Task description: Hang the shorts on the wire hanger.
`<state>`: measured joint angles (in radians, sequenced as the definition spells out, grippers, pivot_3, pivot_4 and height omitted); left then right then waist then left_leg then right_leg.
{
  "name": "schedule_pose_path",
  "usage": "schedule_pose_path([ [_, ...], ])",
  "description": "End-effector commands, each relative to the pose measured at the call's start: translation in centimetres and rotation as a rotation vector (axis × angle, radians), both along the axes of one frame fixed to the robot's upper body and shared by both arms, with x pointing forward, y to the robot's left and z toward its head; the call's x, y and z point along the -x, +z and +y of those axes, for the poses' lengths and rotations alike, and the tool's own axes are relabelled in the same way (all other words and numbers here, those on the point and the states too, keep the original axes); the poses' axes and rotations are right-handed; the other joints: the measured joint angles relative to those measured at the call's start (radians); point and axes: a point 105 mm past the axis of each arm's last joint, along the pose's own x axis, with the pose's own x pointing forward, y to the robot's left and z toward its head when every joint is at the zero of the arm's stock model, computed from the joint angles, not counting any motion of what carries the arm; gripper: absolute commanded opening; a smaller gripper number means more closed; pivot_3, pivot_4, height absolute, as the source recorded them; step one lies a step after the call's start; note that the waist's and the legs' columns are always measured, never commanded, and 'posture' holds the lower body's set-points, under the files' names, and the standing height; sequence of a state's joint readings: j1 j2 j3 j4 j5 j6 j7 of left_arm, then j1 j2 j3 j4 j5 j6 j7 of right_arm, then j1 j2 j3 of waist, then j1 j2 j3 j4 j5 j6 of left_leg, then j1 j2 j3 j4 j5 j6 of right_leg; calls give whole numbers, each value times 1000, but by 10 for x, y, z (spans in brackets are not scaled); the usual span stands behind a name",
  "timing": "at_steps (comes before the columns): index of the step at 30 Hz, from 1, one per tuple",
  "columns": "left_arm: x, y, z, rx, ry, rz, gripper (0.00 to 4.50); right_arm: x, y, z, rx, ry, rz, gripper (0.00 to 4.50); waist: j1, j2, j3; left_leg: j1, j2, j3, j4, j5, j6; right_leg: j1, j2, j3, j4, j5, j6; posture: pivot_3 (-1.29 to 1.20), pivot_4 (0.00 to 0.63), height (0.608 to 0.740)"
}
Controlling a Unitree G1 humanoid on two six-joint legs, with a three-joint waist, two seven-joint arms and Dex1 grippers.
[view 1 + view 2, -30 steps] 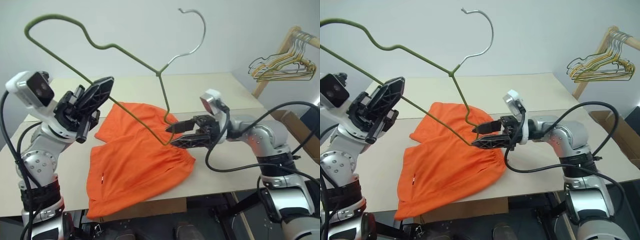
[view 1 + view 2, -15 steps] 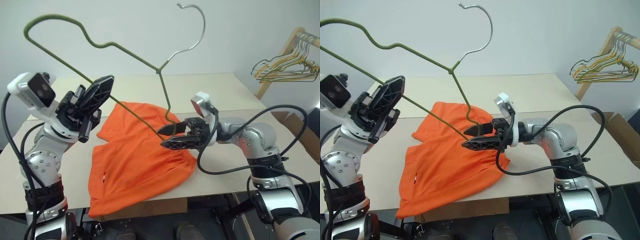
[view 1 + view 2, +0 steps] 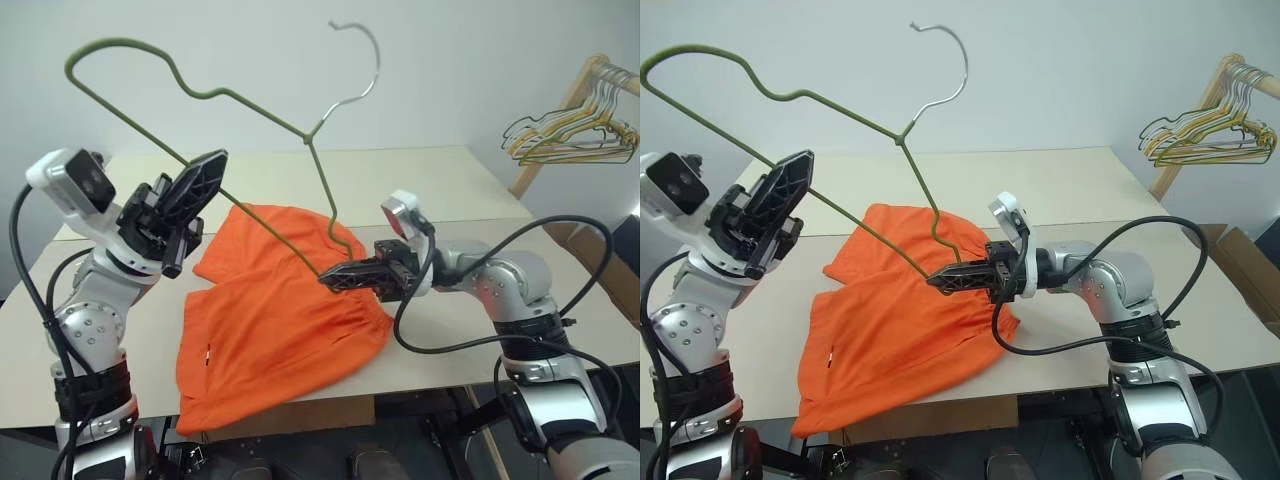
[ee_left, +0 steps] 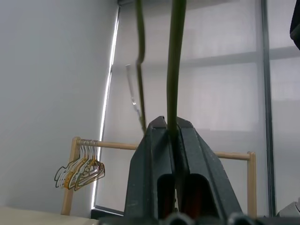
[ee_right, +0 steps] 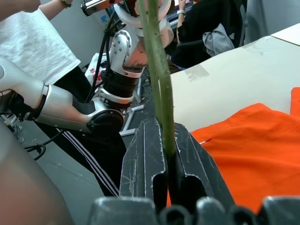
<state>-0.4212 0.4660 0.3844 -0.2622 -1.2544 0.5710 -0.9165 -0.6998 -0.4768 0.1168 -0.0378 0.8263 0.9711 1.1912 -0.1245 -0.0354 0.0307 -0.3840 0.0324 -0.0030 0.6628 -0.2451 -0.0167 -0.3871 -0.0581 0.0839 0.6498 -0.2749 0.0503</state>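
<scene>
Both grippers' jaws clamp the wire hanger (image 3: 215, 95) above the shorts (image 3: 275, 320), which overhang the table's front edge.

arms: silver-grey rounded metal joint housings | grippers: left gripper (image 3: 196, 180) and right gripper (image 3: 340, 275), each two black ribbed tapering fingers | wrists: white camera box with dark red-tinted face | cables: thick black, looping along both forearms | upper arms: black strap bands

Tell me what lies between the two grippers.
The wire hanger spans from left gripper to right gripper, above the shorts, in the eye views.
</scene>
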Motion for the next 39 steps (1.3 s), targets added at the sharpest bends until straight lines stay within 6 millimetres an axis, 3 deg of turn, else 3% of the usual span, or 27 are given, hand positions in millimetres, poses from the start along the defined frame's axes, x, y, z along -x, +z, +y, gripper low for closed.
schedule_pose_path([
  [1,-5,-9,-4,-40,24,32,545,0,11,-1,-40,-11,-40,0,0,0,0,0,0,0,0,0,0,0,0,0,0,0,0,-87,0,740],
  [7,-18,-47,-11,-208,75,168,2386,-4,25,-7,-120,-56,-26,0,0,0,0,0,0,0,0,0,0,0,0,0,0,0,0,-90,0,740],
  [11,-23,-96,-15,-445,128,266,3717,-8,33,-24,-155,-131,1,0,0,0,0,0,0,0,0,0,0,0,0,0,0,0,0,-87,0,740],
  [13,-18,-111,-17,-546,126,263,4354,-8,32,-33,-149,-161,25,0,1,1,1,0,0,0,0,0,0,0,0,0,0,0,0,-85,0,740],
  [16,2,-135,-20,-761,95,205,4431,1,14,-75,-65,-234,159,0,11,1,1,-2,0,0,0,0,0,-1,0,-2,-2,0,0,-83,0,740],
  [19,9,-137,-19,-846,108,143,4431,12,-11,-108,64,-334,306,0,24,3,2,-4,0,2,0,0,0,-2,-2,-2,-4,0,0,-90,0,740],
  [25,15,-144,-21,-979,88,61,4431,32,-56,-158,229,-470,617,0,25,8,3,0,1,4,0,0,1,0,1,1,-3,0,-1,-108,0,740],
  [34,16,-147,-31,-1020,56,7,4431,52,-106,-219,469,-606,930,0,23,8,3,0,1,6,0,0,1,0,1,3,-4,0,0,-115,0,740],
  [39,17,-153,-30,-1040,65,15,4431,43,-114,-230,505,-642,953,0,16,10,2,1,1,7,0,0,1,0,2,4,-3,0,1,-101,0,740],
])
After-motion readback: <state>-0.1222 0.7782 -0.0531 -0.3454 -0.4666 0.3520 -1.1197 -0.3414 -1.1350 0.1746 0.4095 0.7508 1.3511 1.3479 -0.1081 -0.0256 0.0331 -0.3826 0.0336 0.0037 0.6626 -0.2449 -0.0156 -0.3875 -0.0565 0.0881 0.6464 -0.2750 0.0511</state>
